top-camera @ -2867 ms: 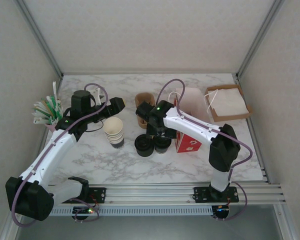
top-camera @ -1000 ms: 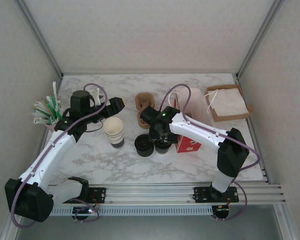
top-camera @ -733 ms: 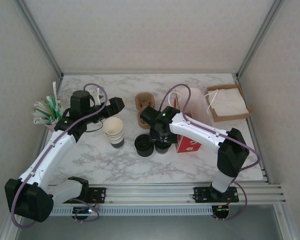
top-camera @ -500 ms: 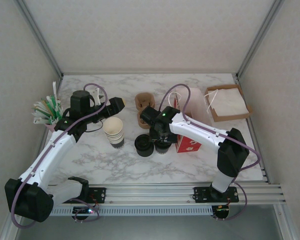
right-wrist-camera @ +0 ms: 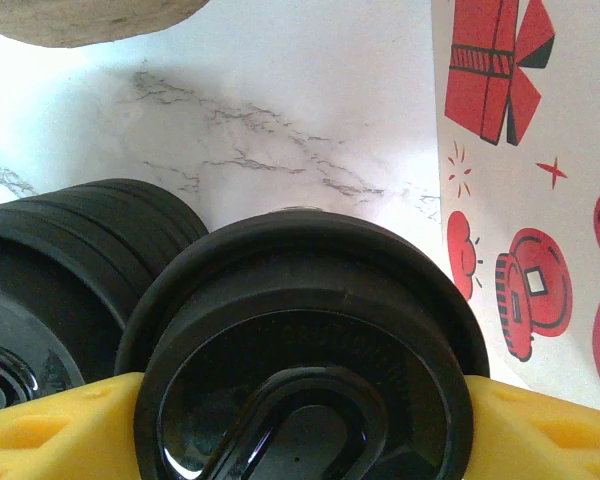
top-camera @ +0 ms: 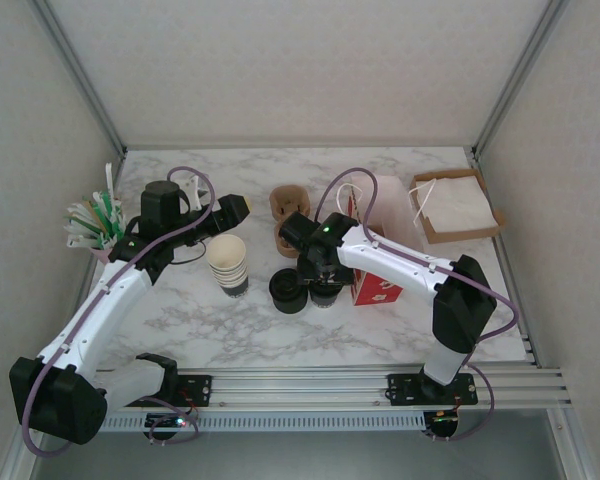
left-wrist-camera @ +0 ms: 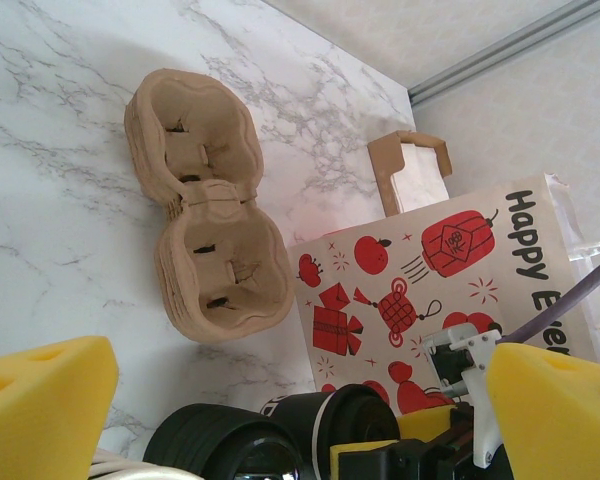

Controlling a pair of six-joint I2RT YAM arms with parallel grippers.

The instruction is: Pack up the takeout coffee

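The takeout coffee (top-camera: 326, 292), a dark cup with a round black lid (right-wrist-camera: 305, 360), stands on the marble table beside the red patterned bag (top-camera: 378, 284). My right gripper (top-camera: 323, 278) hangs straight over it. Both of its yellow pads (right-wrist-camera: 50, 430) press against opposite sides of the lid rim, so the right gripper (right-wrist-camera: 300, 440) is shut on the cup. From the left wrist view the cup (left-wrist-camera: 315, 420) shows its dark side next to the bag (left-wrist-camera: 430, 270). My left gripper (top-camera: 235, 208) hovers at the back left, and its fingers (left-wrist-camera: 40, 400) stand wide open, holding nothing.
A stack of bare black lids (top-camera: 288, 291) sits just left of the coffee. A stack of cream cups (top-camera: 227, 264) stands further left. Stacked cardboard cup carriers (top-camera: 286, 204) lie behind. A box of napkins (top-camera: 455, 205) sits at the back right, and stirrers (top-camera: 93, 222) at the far left.
My right gripper has stayed over the coffee, settled slightly lower and drawn its pads in against the lid. The left arm has not moved.
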